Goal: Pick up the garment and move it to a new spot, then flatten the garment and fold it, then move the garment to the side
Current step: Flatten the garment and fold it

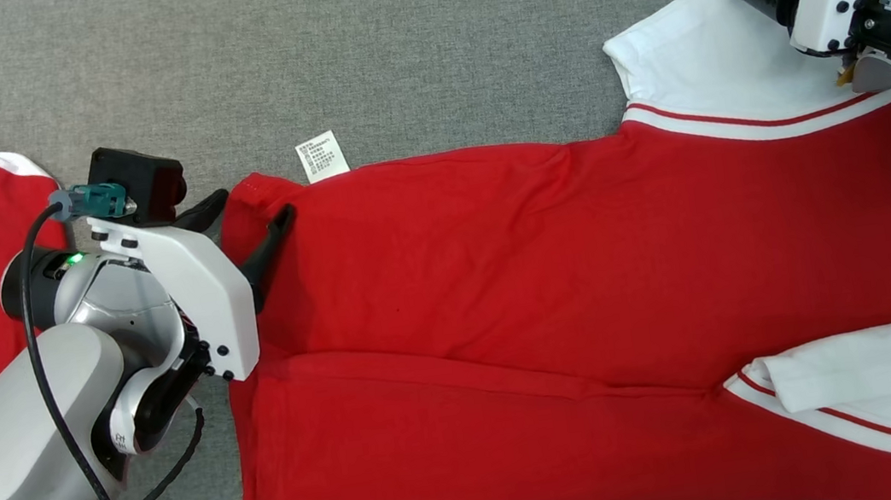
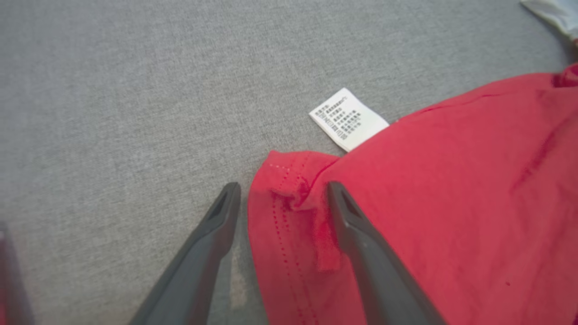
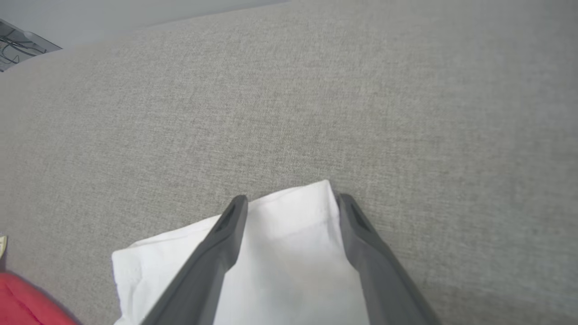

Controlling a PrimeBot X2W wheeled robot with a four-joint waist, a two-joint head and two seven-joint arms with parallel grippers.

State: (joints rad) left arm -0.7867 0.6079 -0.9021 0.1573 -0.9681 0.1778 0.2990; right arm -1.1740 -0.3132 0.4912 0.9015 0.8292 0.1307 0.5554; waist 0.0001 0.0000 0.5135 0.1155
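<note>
Sizing up where to grab this red shirt (image 1: 585,266), spread out across the grey desk (image 1: 383,34)
Looks like soft, light cotton, so it'll flop and drag instead of holding shape, and it's best pinched at the corners. Left tool (image 2: 283,186) is wide open, straddling the hem corner (image 2: 289,171) beside the care label (image 2: 348,118). Right tool (image 3: 291,198) is wide open too, over the tip of the white sleeve (image 3: 289,253). Nothing gripped yet. I'd guess lifting both ends together stops it bunching
</note>
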